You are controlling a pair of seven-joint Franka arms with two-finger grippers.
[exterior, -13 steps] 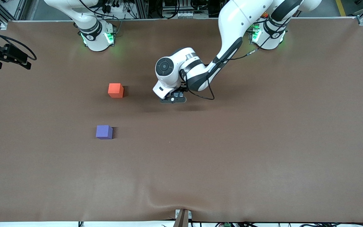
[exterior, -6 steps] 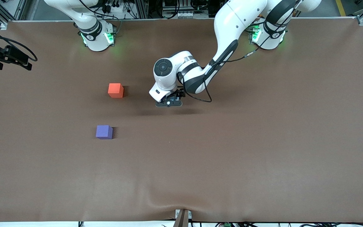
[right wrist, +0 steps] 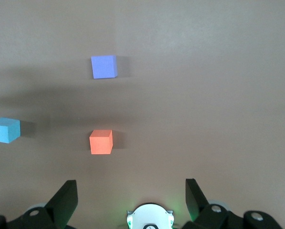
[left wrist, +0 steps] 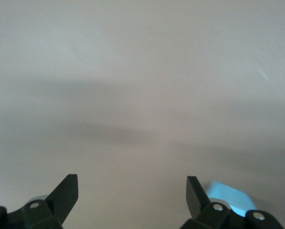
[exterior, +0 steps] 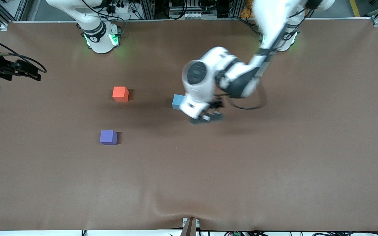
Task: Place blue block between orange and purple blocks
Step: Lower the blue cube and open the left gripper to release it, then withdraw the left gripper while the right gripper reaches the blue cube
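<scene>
From my end: the right gripper (right wrist: 128,200) is parked high over the right arm's end of the surface (exterior: 241,170), fingers (right wrist: 66,198) spread wide, nothing in them, arm just waiting. The surface is one big brown mat, a bit rumpled along the edge nearest the front camera, with metal framing and cables past the arm bases. The orange block (exterior: 120,94) sits farther from the front camera than the purple block (exterior: 108,137), well apart. The blue block (exterior: 178,101) is on the mat toward mid-surface. The left gripper (exterior: 207,117) hangs just beside it, fingers (left wrist: 66,193) wide apart, holding nothing.
</scene>
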